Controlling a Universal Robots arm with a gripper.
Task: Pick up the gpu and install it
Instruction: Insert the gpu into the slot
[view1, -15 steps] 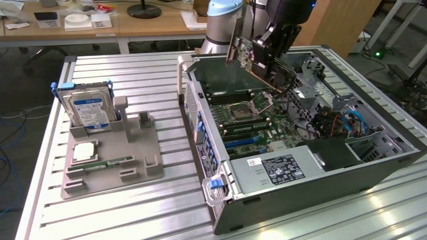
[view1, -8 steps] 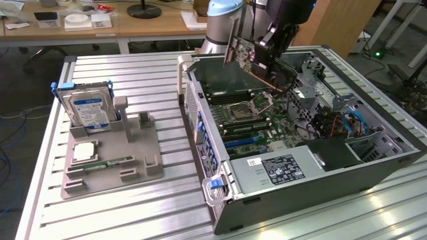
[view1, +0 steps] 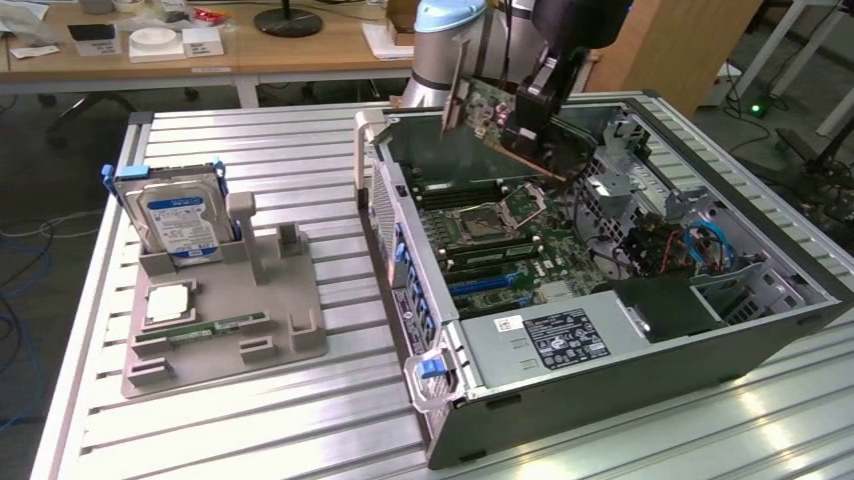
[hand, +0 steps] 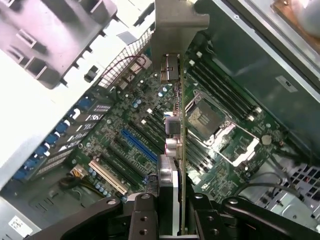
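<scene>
Closest to you, the computer case (view1: 614, 370) lies open on its side on the ribbed aluminium bench (view1: 267, 430). Its boxy silver power supply (view1: 534, 345) carries a dark label whose print is too small to read. Beside the case, a grey moulded holder (view1: 227, 320) props a silver hard drive (view1: 180, 215) upright, with a blue-and-white label on its face. Deeper inside the case you see the green motherboard (hand: 125, 135), ridged with long black slots, one blue slot (hand: 140, 145) and a square metal CPU socket (hand: 205, 120). Above the case's far end, the jaws are clamped on the gpu (view1: 514, 125), a thin flat circuit card with a pale metal end bracket. It hangs tilted over the motherboard, edge-on in the wrist view. Beyond the case rises the smooth, rounded arm (view1: 447, 40).
</scene>
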